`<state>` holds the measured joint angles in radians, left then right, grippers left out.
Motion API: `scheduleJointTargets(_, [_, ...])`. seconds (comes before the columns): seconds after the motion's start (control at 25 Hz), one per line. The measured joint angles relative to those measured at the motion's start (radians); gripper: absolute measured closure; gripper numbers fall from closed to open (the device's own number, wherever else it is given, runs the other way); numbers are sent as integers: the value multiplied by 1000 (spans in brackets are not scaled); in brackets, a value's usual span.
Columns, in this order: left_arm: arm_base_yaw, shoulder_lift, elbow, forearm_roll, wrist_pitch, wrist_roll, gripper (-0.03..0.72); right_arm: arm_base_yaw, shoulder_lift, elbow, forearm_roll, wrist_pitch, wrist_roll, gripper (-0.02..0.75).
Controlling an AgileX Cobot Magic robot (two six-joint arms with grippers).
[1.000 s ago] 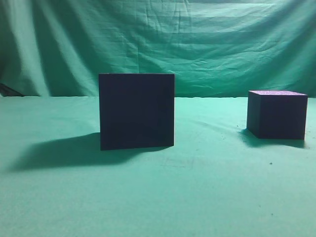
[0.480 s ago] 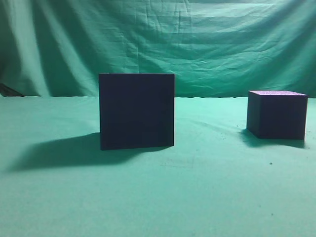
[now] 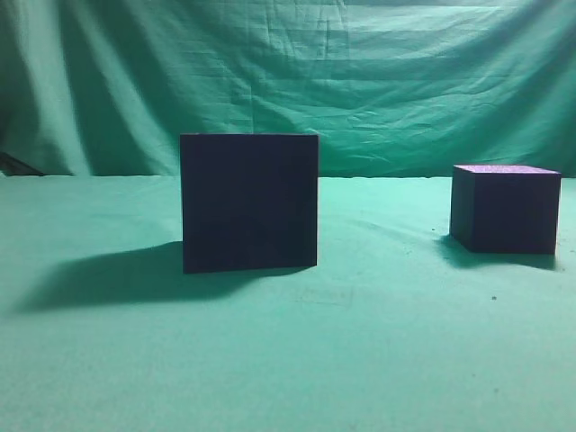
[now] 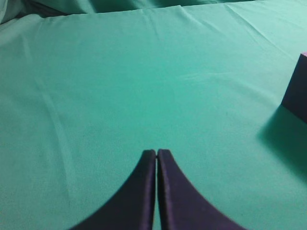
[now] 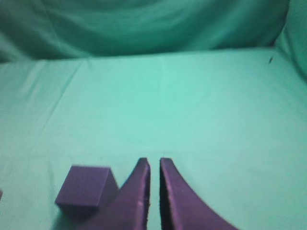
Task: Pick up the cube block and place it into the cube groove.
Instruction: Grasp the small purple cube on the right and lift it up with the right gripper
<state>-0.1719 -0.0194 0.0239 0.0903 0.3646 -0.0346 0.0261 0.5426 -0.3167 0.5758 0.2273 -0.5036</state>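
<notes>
The cube block (image 3: 504, 211), small and dark with a purple top, stands on the green cloth at the right of the exterior view. The large dark box (image 3: 249, 202) stands left of centre; its top and the cube groove are hidden at this eye-level angle. Neither gripper shows in the exterior view. In the right wrist view the cube block (image 5: 85, 187) sits just left of my right gripper (image 5: 154, 162), whose fingers are shut with a thin slit and hold nothing. My left gripper (image 4: 157, 152) is shut and empty over bare cloth.
A dark box corner (image 4: 298, 88) shows at the right edge of the left wrist view; I cannot tell which box it is. Green cloth (image 3: 360, 342) covers the table and hangs as a backdrop (image 3: 360, 72) behind it.
</notes>
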Motion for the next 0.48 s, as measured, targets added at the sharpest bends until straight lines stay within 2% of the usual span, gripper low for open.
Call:
scheduleJointTargets(0.16, [0, 0, 0, 0, 0, 0, 688, 0, 114, -49, 38, 116, -23, 680])
scheduleJointTargets(0.2, [0, 0, 0, 0, 0, 0, 688, 0, 151, -84, 39, 177, -46, 738])
scheduleJointTargets(0.32, [0, 0, 0, 0, 0, 0, 688, 19, 277, -206, 35, 353, -96, 738])
scheduleJointTargets(0.4, [0, 0, 0, 0, 0, 0, 688, 72, 364, -285, 8, 432, -84, 738])
scheduleJointTargets(0.48, [0, 0, 0, 0, 0, 0, 688, 151, 456, -364, -80, 478, -11, 738])
